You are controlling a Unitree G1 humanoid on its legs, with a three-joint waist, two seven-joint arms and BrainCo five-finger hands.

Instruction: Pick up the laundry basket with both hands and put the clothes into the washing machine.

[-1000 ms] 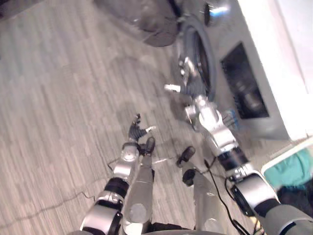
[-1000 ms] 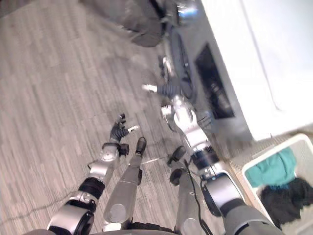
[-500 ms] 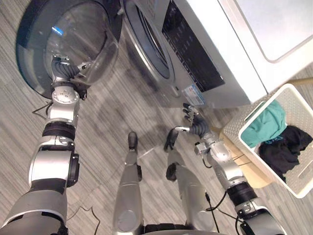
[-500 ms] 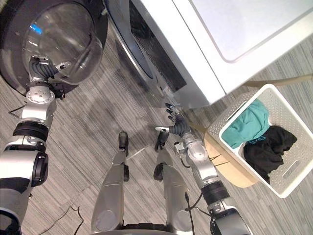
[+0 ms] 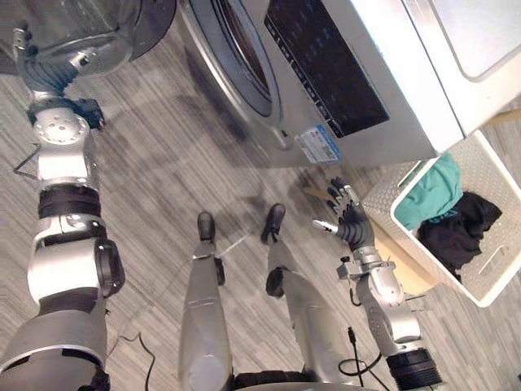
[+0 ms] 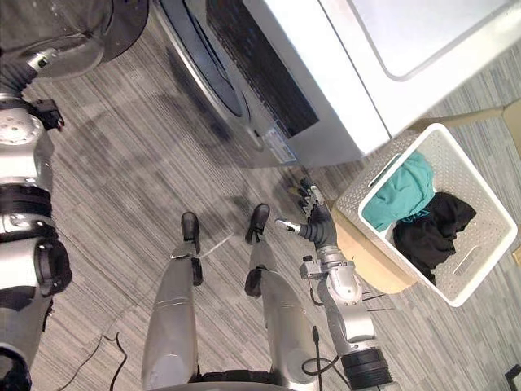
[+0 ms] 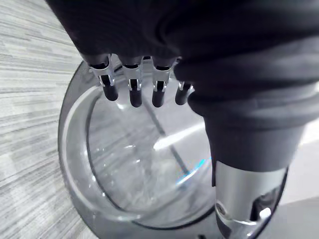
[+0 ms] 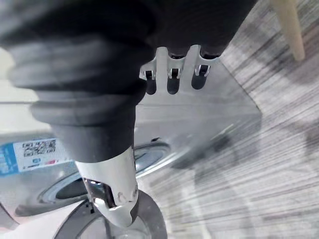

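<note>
Left hand (image 5: 47, 75): raised at the far left against the glass of the washer door (image 5: 89, 24). Its fingers (image 7: 130, 94) hang relaxed and grasp nothing; whether they touch the glass cannot be told.
Washer door: swung wide, well clear of the front of the washing machine (image 5: 399, 98), so that nothing blocks the way in.
Drum opening (image 5: 244, 57): uncovered and facing the space (image 5: 155, 163) in front of the robot. It probably needs no further preparation to take a load.
Right hand (image 5: 352, 224): low, just beside the machine's lower front corner and near the basket's closer wall, apart from both. Its fingers (image 8: 172, 79) are spread and released, a shape suited to reaching for a rim rather than carrying.
Laundry basket (image 5: 379, 195): white and perforated, upright on a tan wooden chair (image 6: 368, 259) to the right of the machine. The chair holds it off the floor, likely to spare a deep bend at pick-up.
Clothes: a teal garment (image 5: 431, 191) lies toward the machine's side of the basket and a black garment (image 5: 460, 232) beside it, both loosely heaped below the rim.
Stage (judged): the basket is not yet grasped. The two hands are well apart, so the left must cross to the basket's other side before a two-handed lift.
</note>
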